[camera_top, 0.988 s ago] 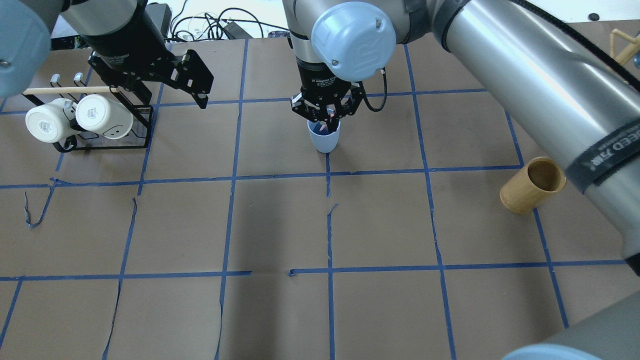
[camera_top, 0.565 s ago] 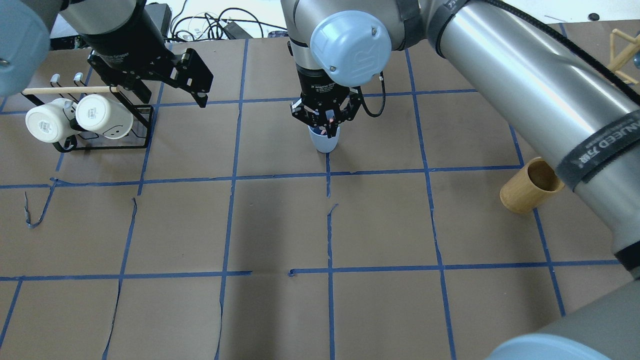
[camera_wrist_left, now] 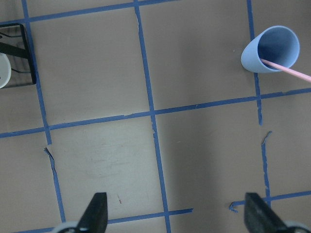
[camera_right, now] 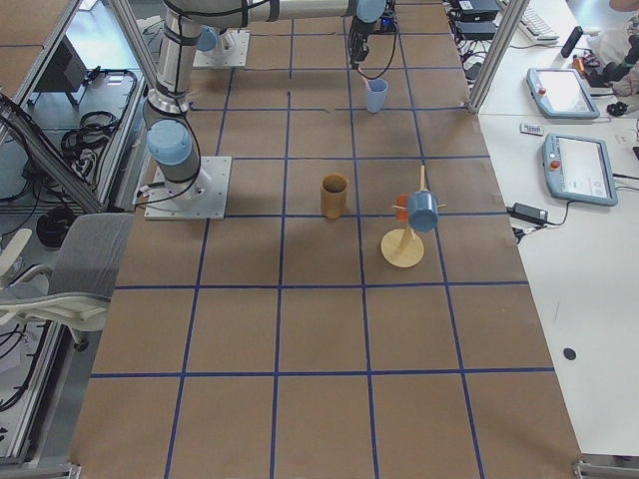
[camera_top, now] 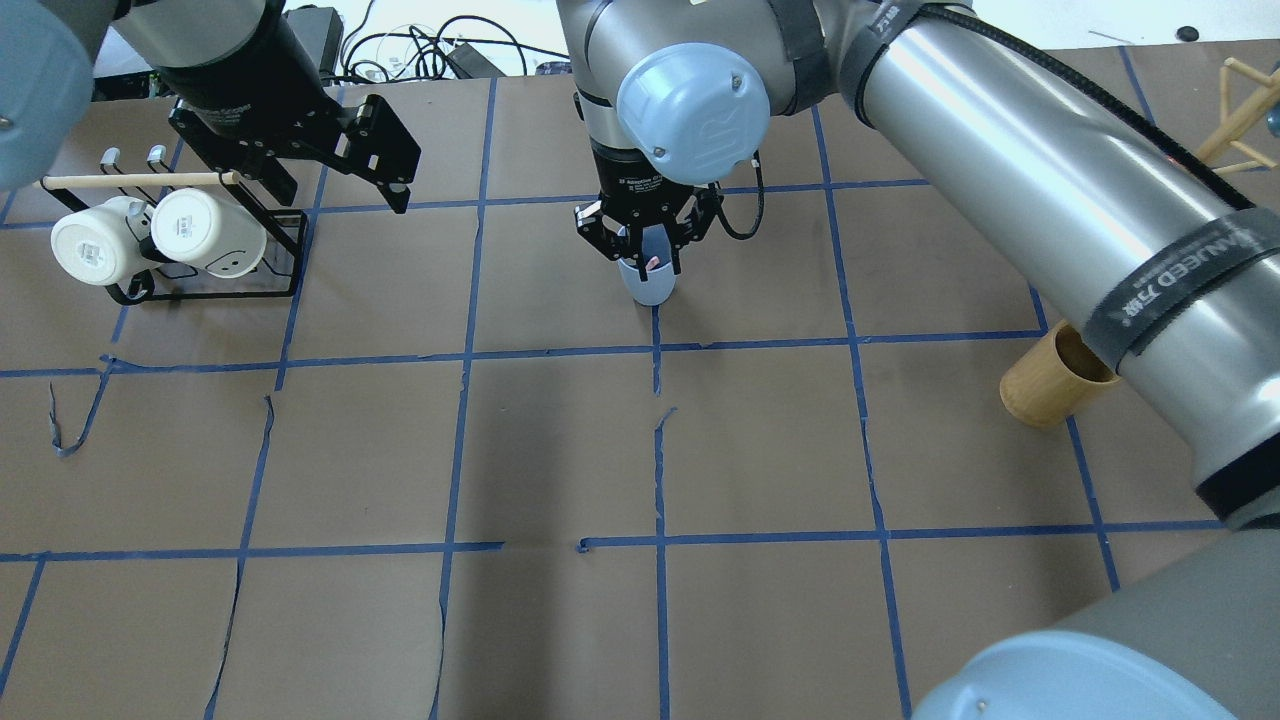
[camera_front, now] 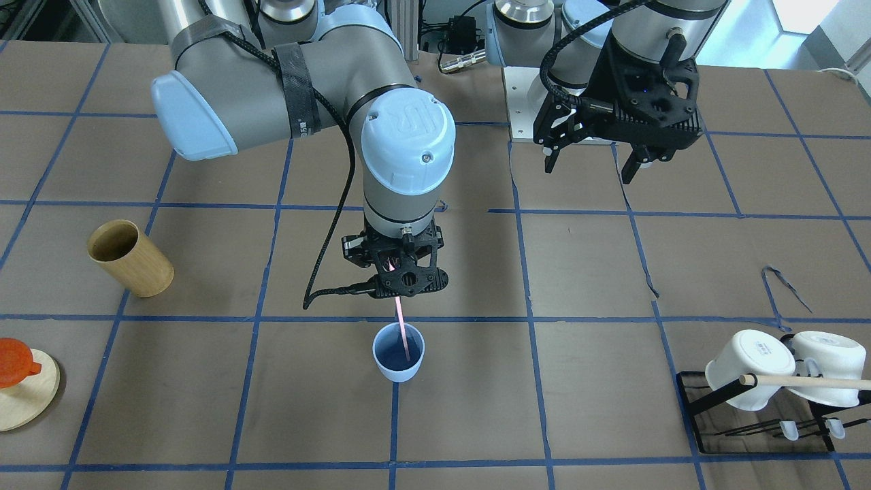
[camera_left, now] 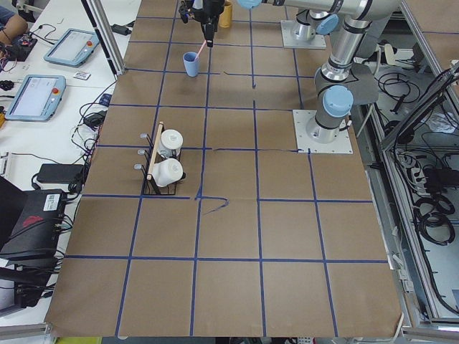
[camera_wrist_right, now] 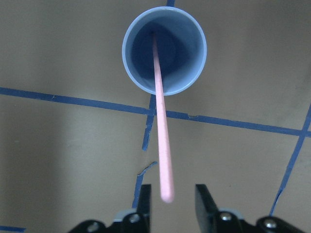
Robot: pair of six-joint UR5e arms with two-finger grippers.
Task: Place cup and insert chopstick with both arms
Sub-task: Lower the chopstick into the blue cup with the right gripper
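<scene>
The light-blue cup (camera_front: pixel 391 371) stands upright on the brown table at a blue tape crossing; it also shows in the overhead view (camera_top: pixel 648 290). The thin pink chopstick (camera_front: pixel 403 333) stands in it, leaning, with its lower end on the cup's bottom (camera_wrist_right: pixel 160 121). My right gripper (camera_wrist_right: pixel 174 194) hovers right above the cup, barely open. Its fingers stand on either side of the chopstick's top end without touching it. My left gripper (camera_front: pixel 588 170) is open and empty, raised well off to the side; its wrist view shows the cup (camera_wrist_left: pixel 252 60) far ahead.
A tan wooden cylinder holder (camera_front: pixel 133 260) stands on the robot's right side of the table. A black rack (camera_front: pixel 694 401) with two white mugs and a wooden rod sits on the left side. A wooden stand (camera_front: pixel 20 401) with an orange cup is also on the right side.
My right gripper's fingers have spread slightly apart, letting go of the chopstick, which now leans in the cup. The gripper has moved down slightly. The left gripper has barely shifted.
</scene>
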